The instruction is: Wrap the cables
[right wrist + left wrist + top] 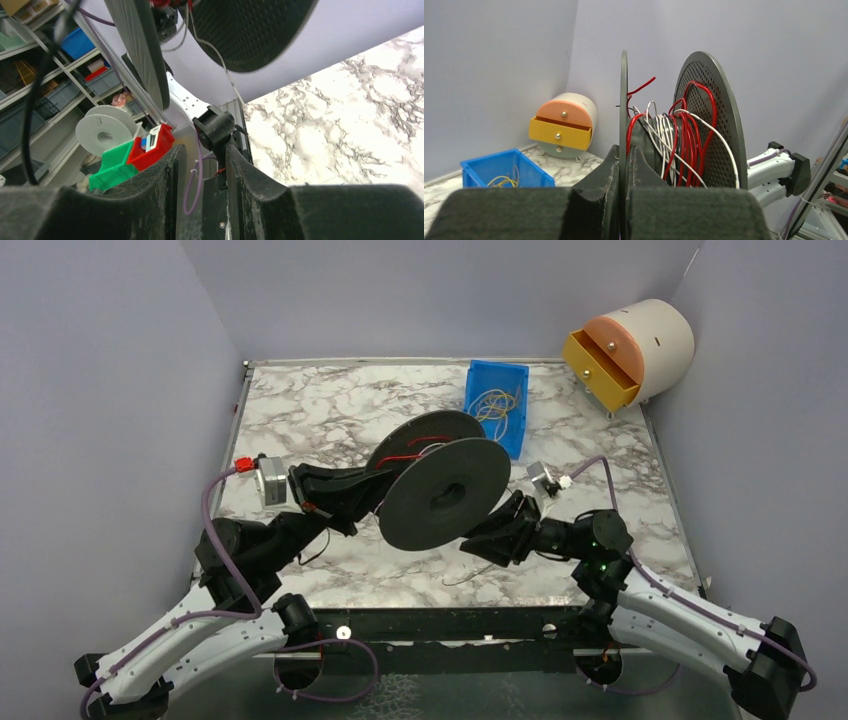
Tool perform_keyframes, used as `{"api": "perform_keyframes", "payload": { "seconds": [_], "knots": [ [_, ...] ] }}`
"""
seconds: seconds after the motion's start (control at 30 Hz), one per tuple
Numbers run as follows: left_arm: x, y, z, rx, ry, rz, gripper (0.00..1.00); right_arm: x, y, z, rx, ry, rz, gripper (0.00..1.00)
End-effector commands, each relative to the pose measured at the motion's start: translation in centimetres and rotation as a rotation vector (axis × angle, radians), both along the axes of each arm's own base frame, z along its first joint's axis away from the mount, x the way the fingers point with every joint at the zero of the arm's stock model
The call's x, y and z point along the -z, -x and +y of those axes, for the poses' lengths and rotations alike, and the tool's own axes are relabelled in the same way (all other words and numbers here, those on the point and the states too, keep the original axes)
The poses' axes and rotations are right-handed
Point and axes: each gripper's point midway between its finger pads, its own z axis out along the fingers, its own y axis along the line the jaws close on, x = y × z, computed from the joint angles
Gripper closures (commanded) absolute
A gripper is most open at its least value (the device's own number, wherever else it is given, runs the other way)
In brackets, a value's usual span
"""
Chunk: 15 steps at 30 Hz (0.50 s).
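A black spool with two discs (445, 495) hangs tilted over the middle of the table. Red and white cables (689, 135) are wound loosely round its hub, and red cables (410, 452) show between the discs from above. My left gripper (372, 485) comes in from the left. Its fingers (611, 165) are shut on the rim of the thin disc (624, 100). My right gripper (490, 530) sits under the near disc's right edge. Its jaws (200, 165) stand apart with nothing between them. One thin wire (220, 65) dangles from the spool.
A blue bin (497, 405) with yellow wire loops stands at the back of the marble table (330, 410). A round drawer unit (630, 350) with a yellow drawer pulled out is at the back right. The loose end of the spool's thin wire (465, 575) hangs in the air.
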Motion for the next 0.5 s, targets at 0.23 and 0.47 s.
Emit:
{"api": "perform_keyframes", "payload": {
  "seconds": [0.23, 0.47],
  "knots": [
    [-5.5, 0.4, 4.4, -0.136, 0.12, -0.091, 1.0, 4.3, -1.0, -0.9, 0.106, 0.11, 0.065, 0.56],
    [-4.6, -1.2, 5.3, -0.252, 0.057, -0.078, 1.0, 8.6, -3.9, -2.6, 0.31, 0.223, 0.151, 0.54]
  ]
}}
